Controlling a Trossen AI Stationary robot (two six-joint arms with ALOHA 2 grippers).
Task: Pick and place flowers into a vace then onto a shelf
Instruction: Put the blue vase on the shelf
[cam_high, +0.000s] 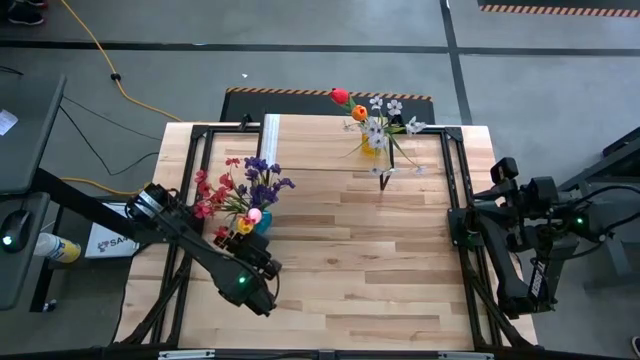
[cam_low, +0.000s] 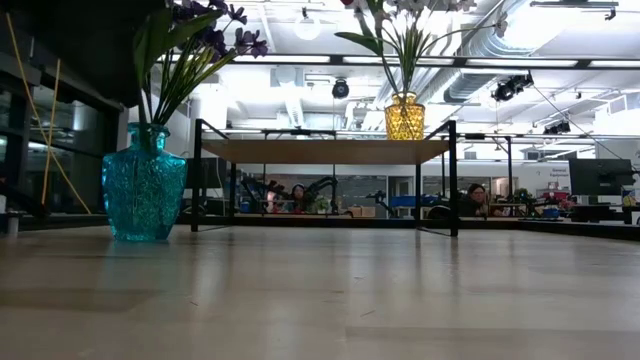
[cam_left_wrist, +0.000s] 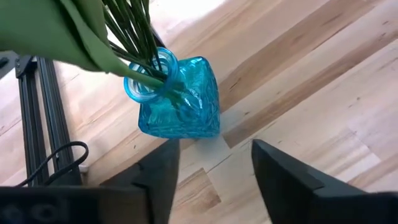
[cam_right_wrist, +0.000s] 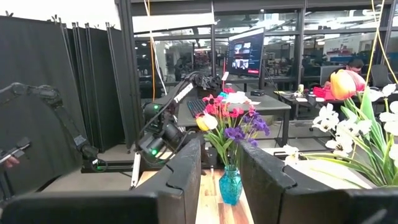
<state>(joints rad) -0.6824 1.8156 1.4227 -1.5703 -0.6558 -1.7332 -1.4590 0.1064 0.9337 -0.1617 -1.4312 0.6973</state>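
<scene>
At lower left of the high view, the left gripper stands released, fingers apart and empty, just short of the blue vase holding the flowers. Right gripper, at right edge, holds nothing, fingers parted.

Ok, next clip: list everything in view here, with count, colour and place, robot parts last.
Blue vase: one, turquoise glass, upright on the tabletop, left side, full of flowers.
Flowers in blue vase: one bunch, purple, red, pink, yellow.
Yellow vase: one, amber glass, standing on the shelf.
Flowers in yellow vase: one bunch, white, red, orange.
Shelf: one, light wood on black legs, far edge of table.
Table: one, light plank top.
People: at least two, seated in the room behind.
Left gripper: fingers open, just beside the blue vase, not touching it.
Right gripper: at the table's right edge, waiting.
</scene>
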